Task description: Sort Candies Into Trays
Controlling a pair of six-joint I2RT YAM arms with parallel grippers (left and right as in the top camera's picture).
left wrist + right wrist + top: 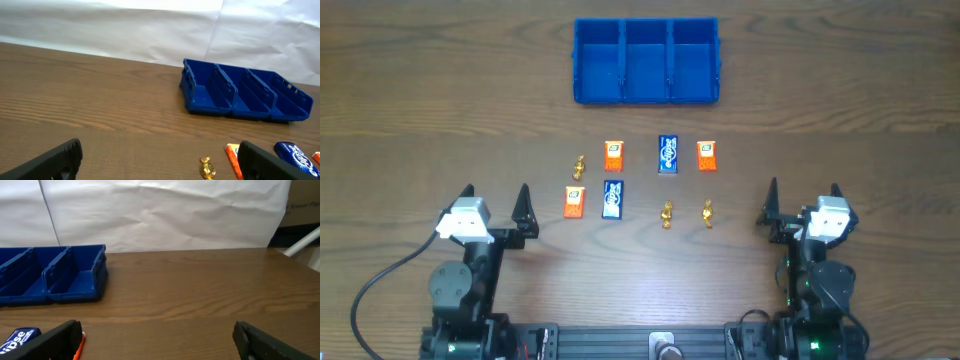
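A blue tray (646, 60) with three compartments sits at the far middle of the table, also seen as the blue tray (243, 95) and blue tray (55, 275). Candies lie in two loose rows nearer me: orange packets (613, 154) (707, 155) (574, 201), blue packets (668, 154) (612, 199), and gold-wrapped sweets (579, 166) (667, 214) (707, 212). My left gripper (496, 199) stands open at the near left, holding nothing. My right gripper (803, 198) stands open at the near right, likewise holding nothing. A gold sweet (207, 168) and a blue packet (292, 154) lie ahead of the left fingers.
The wooden table (440, 90) has free room left and right of the tray and candies. A white backdrop (165, 215) stands behind the table's far edge. A black cable (380, 285) loops by the left arm's base.
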